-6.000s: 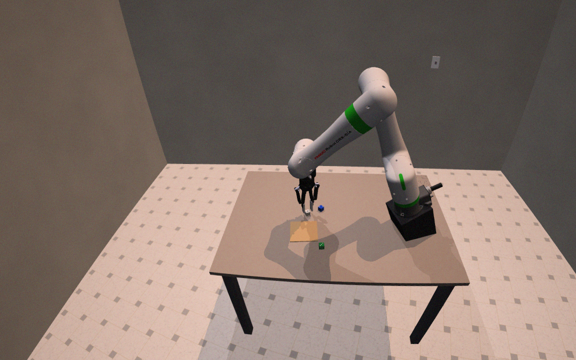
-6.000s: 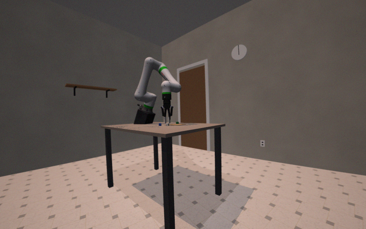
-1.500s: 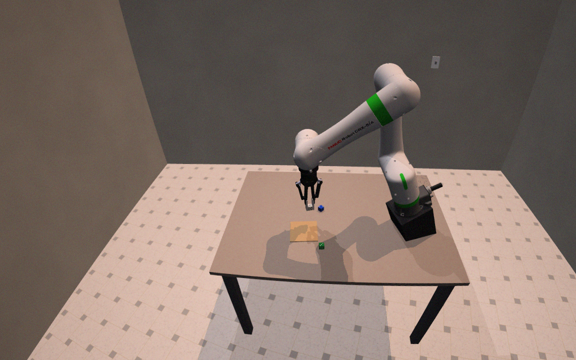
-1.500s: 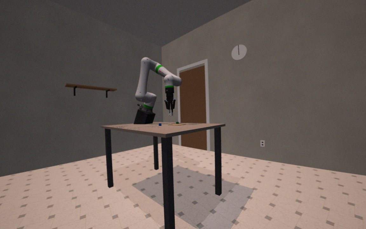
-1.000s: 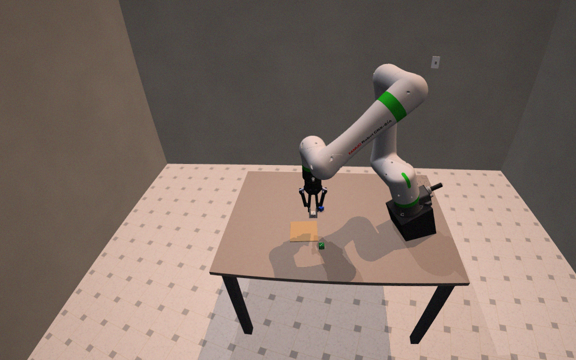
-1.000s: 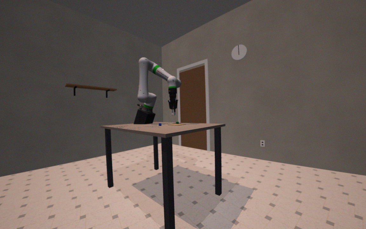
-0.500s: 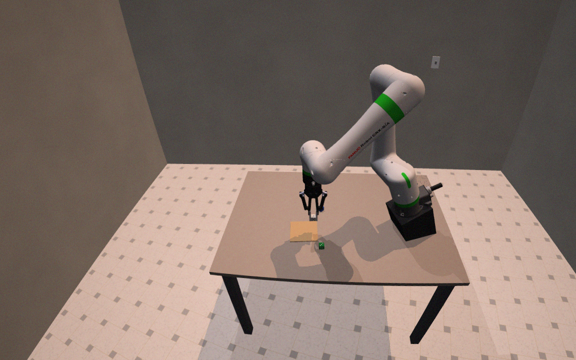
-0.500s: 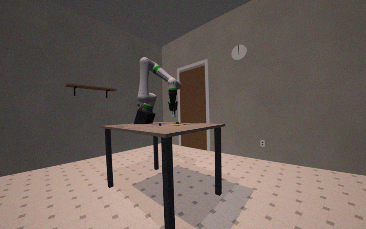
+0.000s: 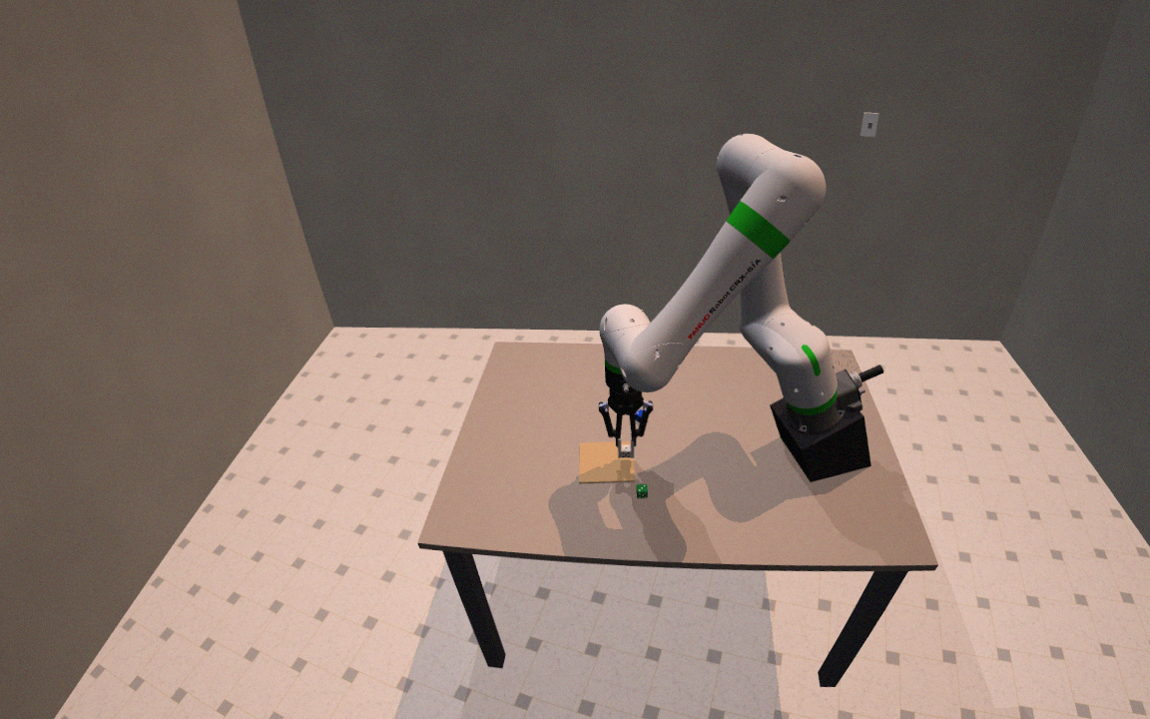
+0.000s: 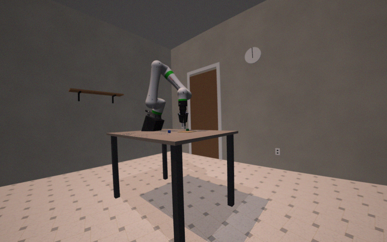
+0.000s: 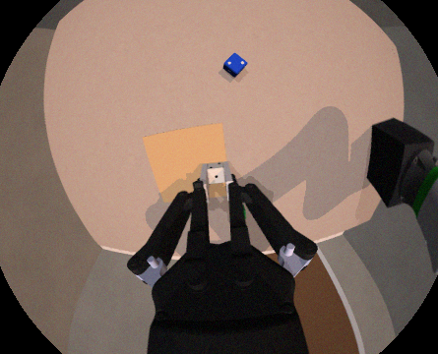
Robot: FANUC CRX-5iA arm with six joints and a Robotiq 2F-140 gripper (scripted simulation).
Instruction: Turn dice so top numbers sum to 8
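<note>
My gripper [image 9: 625, 447] [image 10: 183, 127] [image 11: 216, 170] points down, shut on the white die [image 9: 626, 452] [image 11: 216, 175], a little above the mat's right part. One pip shows on the white die's face towards the wrist camera. The orange mat [image 9: 595, 461] [image 10: 182, 131] [image 11: 179, 149] lies flat on the table. The green die [image 9: 642, 490] [image 10: 187, 129] [image 11: 244, 212] lies on the table off the mat's near right corner, mostly hidden by a finger in the wrist view. The blue die [image 10: 169, 131] [image 11: 235, 64] lies on the table beyond the mat, two pips showing, partly hidden by the gripper in the top view.
The table [image 9: 507, 509] [image 10: 146, 135] carries the arm's black base [image 9: 822, 444] [image 10: 153, 123] [image 11: 393, 159] on the right in the top view. Shadows of the arm fall over the mat's near part and the green die's surroundings.
</note>
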